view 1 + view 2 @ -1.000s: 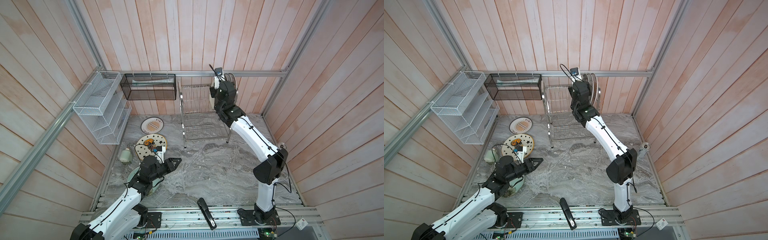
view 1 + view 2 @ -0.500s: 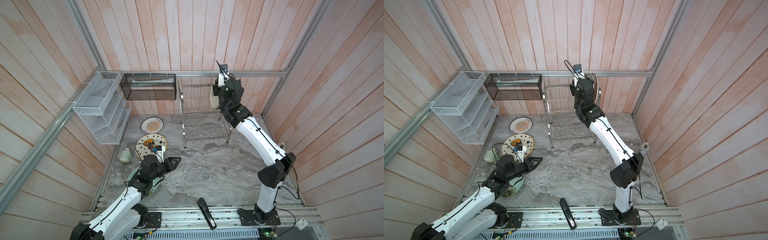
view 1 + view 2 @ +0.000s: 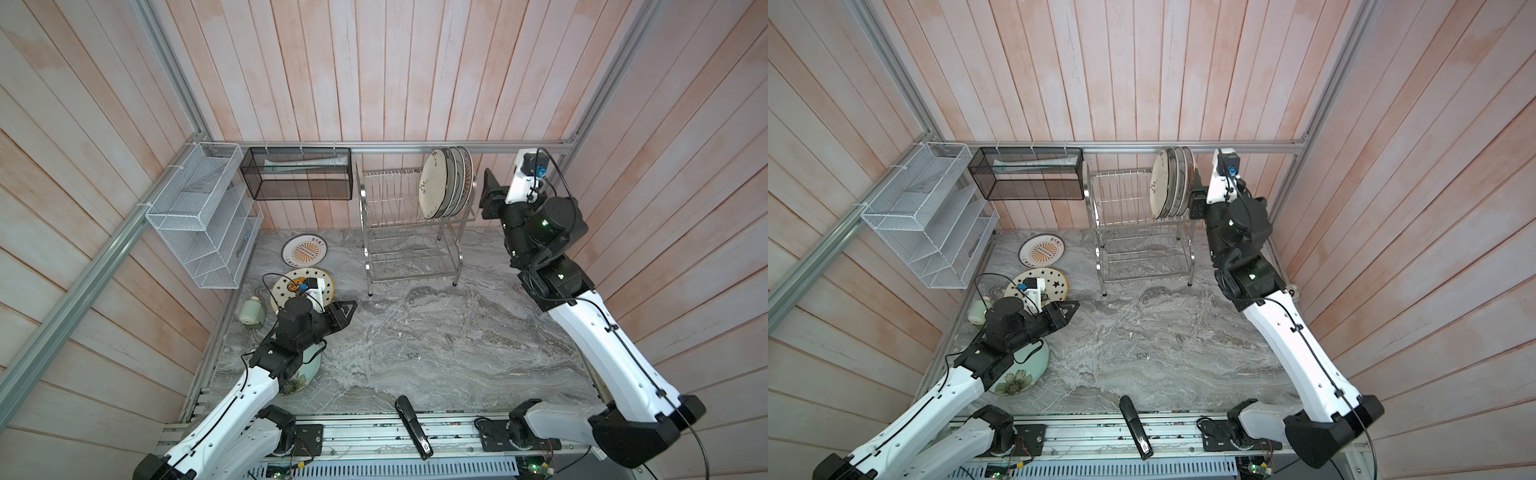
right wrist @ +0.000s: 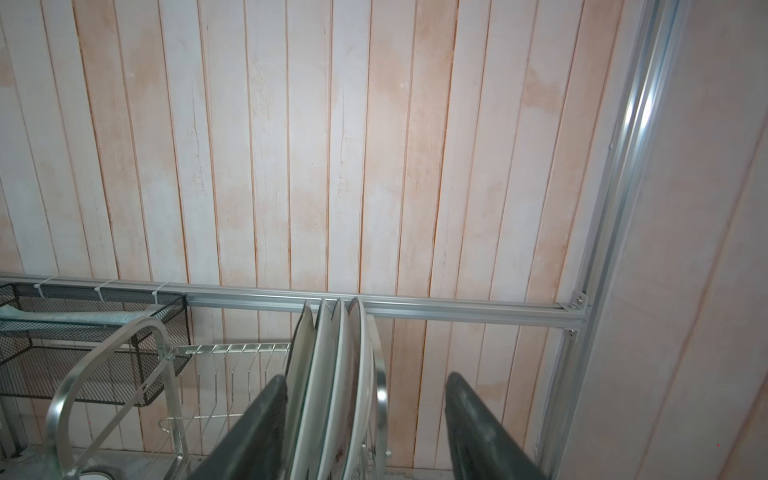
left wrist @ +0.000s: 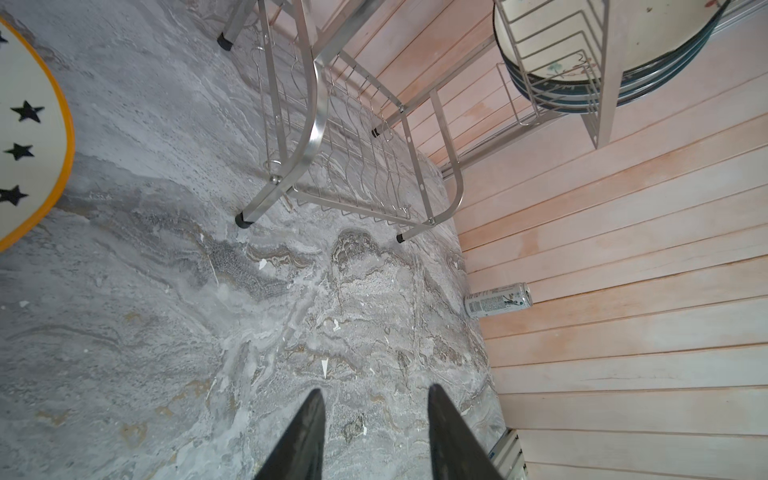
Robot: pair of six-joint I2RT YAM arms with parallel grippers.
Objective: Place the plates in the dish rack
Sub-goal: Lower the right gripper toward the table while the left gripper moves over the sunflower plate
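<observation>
Black right end effector agape, empty; just beside racked plates

Top pair overhead; wrists share dish rack, right probably nearer.

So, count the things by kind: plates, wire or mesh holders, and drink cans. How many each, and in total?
Round ceramic plates: 7 (4 standing in the shiny steel wire dish rack, 3 flat on the grey marble table: sunburst plate, star plate, pale green flower plate)
Wire or mesh holders: 3 (the dish rack, white mesh organizer, black mesh basket)
Silver drink can: 1
Total: 11
</observation>
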